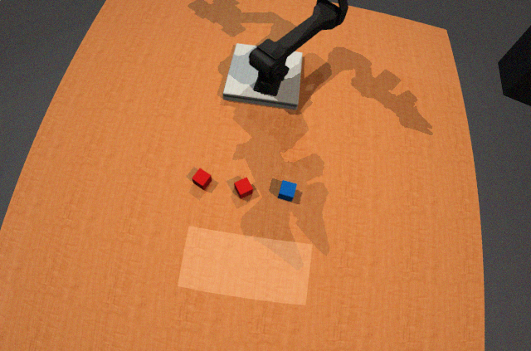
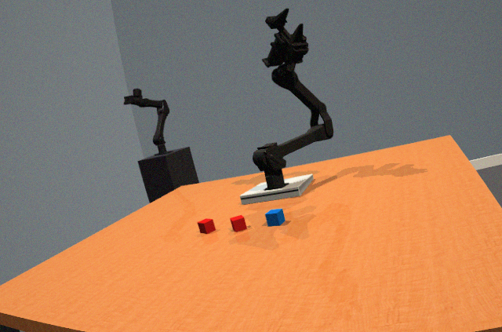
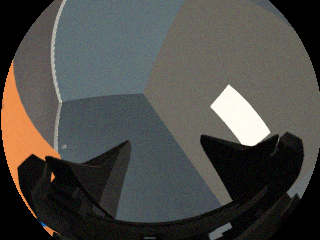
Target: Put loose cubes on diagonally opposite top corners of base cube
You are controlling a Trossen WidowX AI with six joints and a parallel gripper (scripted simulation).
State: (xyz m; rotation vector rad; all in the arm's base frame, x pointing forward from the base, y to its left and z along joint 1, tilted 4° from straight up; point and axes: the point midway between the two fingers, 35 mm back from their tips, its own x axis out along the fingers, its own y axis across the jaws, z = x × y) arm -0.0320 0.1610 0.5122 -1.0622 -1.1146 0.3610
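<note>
I see open room above all three cubes — left red cube [image 1: 201, 177], middle red cube [image 1: 243, 187], blue cube [image 1: 287, 189] — with narrow gaps between them; my gripper [image 2: 289, 24] hangs high near the counter's far edge.

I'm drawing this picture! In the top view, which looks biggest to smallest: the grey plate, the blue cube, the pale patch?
1. Pale patch
2. Grey plate, though the arm hides part of it
3. Blue cube, far the smallest
</note>
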